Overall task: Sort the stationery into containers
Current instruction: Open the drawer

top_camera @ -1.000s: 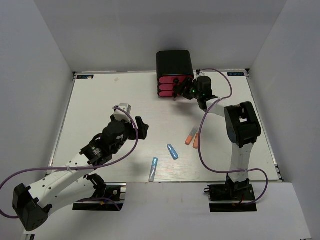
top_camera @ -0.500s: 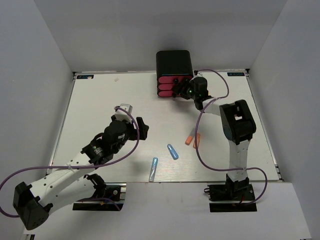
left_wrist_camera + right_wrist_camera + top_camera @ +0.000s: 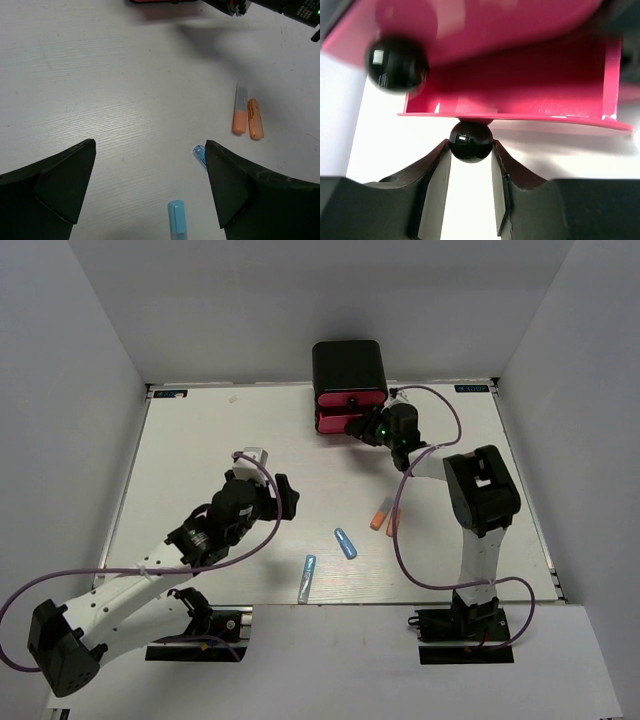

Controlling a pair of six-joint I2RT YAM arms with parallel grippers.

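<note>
- Our right fingers [image 3: 432, 192] are closed on the knob [image 3: 471, 141] of a pink drawer [image 3: 520, 95]. One finger touches each side of the black ball.
- That drawer juts out of the black cabinet [image 3: 349, 362], past the drawer above it (we cannot tell whether it is the middle or the bottom one).
- The upper knob [image 3: 396, 64] shows blurred, up and to the left in the right wrist view.
- The cabinet stands at the far edge of the desk [image 3: 200, 440], and the right arm [image 3: 480, 500] reaches out to it.
- Our left fingers [image 3: 60, 185] are spread wide and hold nothing. They hover above the desk, left of centre.
- Ahead of them the stationery lies flat on the desk:
  - Two orange markers [image 3: 240, 116] lie side by side, almost touching (one has a grey end).
  - A short blue pen [image 3: 200, 155] lies nearer.
  - A light blue pen [image 3: 176, 220] lies nearest.
- From above, these four lie loose between the arms, well apart from the cabinet.
</note>
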